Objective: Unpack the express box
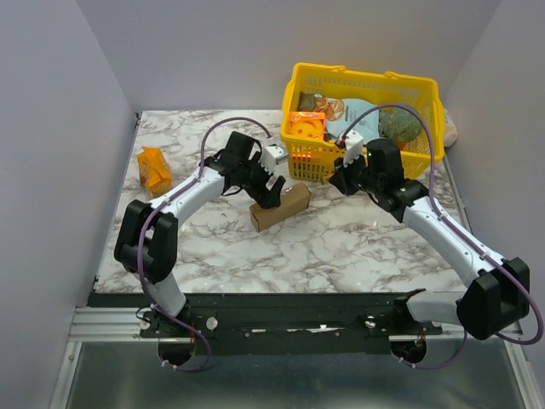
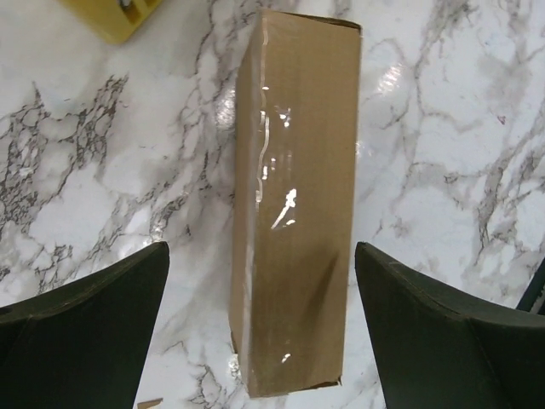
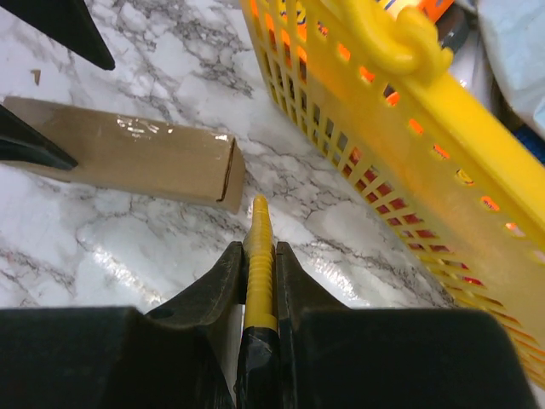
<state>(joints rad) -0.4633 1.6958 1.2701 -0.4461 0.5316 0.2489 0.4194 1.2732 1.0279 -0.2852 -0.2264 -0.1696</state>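
Express box (image 2: 294,213) inside released left hand (image 2: 261,247); right hand (image 3: 260,249) tight around yellow stick (image 3: 260,220).

express box (image 3: 128,158) partly hidden; yellow basket (image 3: 443,119) cropped

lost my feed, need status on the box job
Left gripper open, straddling box. Right gripper shut on yellow tool, tip short of box end. Box flat on table, taped shut. Basket beside, nothing blocking.
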